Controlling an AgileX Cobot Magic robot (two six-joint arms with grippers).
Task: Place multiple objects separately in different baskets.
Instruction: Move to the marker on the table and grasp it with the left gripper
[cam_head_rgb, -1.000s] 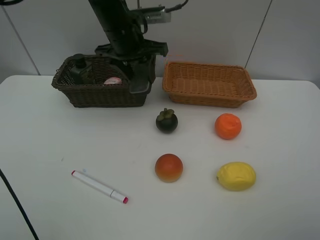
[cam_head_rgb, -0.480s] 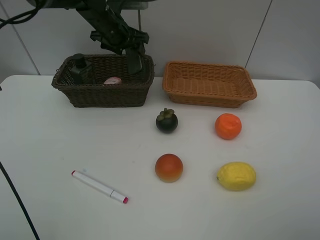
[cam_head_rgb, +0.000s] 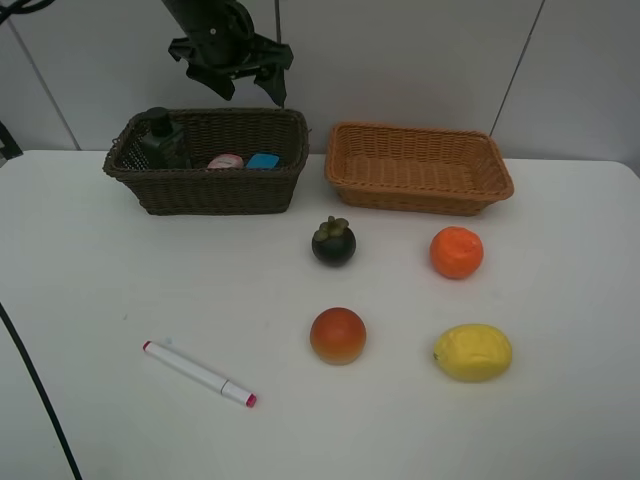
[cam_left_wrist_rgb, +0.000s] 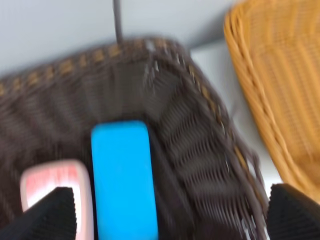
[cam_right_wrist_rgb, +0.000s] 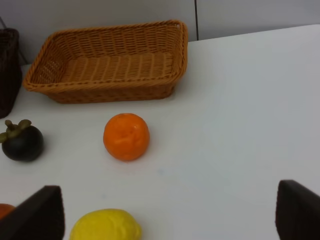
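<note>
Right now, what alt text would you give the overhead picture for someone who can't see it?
A black robot gripper hangs open above a dark basket holding a bottle, a pink-topped item and a blue block. Beside it sits a tan basket; a mangosteen, orange, reddish fruit, lemon and marker lie on the white table.

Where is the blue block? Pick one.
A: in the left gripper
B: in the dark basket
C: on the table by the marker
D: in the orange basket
B: the blue block lies inside the dark basket, beside the pink bottle.
</note>
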